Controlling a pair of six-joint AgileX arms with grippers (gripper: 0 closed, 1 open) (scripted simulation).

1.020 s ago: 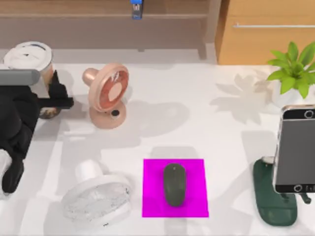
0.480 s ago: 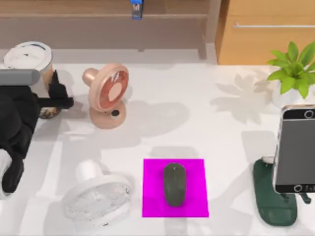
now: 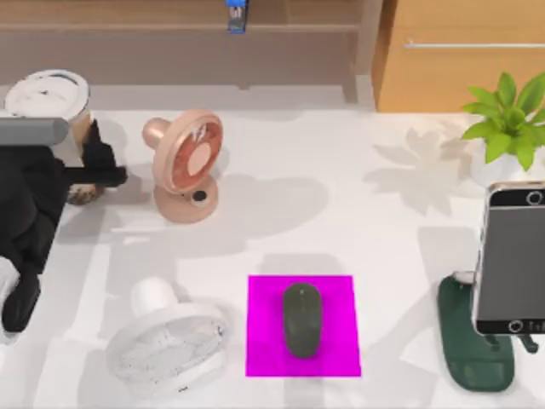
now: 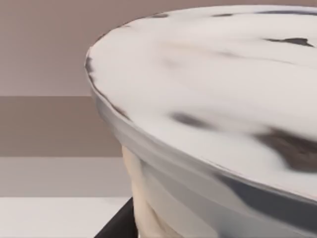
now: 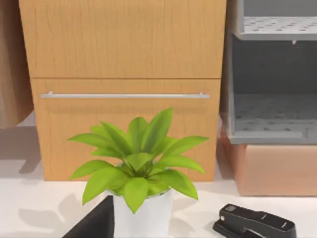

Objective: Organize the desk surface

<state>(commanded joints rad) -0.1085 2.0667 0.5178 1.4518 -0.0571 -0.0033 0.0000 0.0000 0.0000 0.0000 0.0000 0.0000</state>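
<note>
White and smooth, the desk surface (image 3: 341, 187) spans almost the whole top view and carries everything we list.

Back left: a lidded paper cup (image 3: 51, 98), its white lid close up in the left wrist view (image 4: 208, 99). Our left end effector (image 3: 95, 170) sits at the cup's side with its dark fingers against the cup; we cannot tell whether they clamp it.

Just right of the cup: a pink desk fan (image 3: 186, 164), standing upright.

Front left: a white fan (image 3: 166, 341), lying tilted.

Front centre: a magenta square mat (image 3: 341, 298) with a dark mouse (image 3: 302, 319) on it.

Right edge: a dark green stand (image 3: 477, 349) with a phone (image 3: 511, 256) above it.

Back right: a potted plant (image 3: 507, 128) in a white pot, also in the right wrist view (image 5: 141, 168), with a black stapler (image 5: 255, 223) near it.

Behind the surface: a brown wooden shelf (image 3: 170, 43) and a wooden cabinet (image 3: 460, 60) with a metal handle (image 5: 124, 95); grey shelving (image 5: 272, 74) stands beside the cabinet.
</note>
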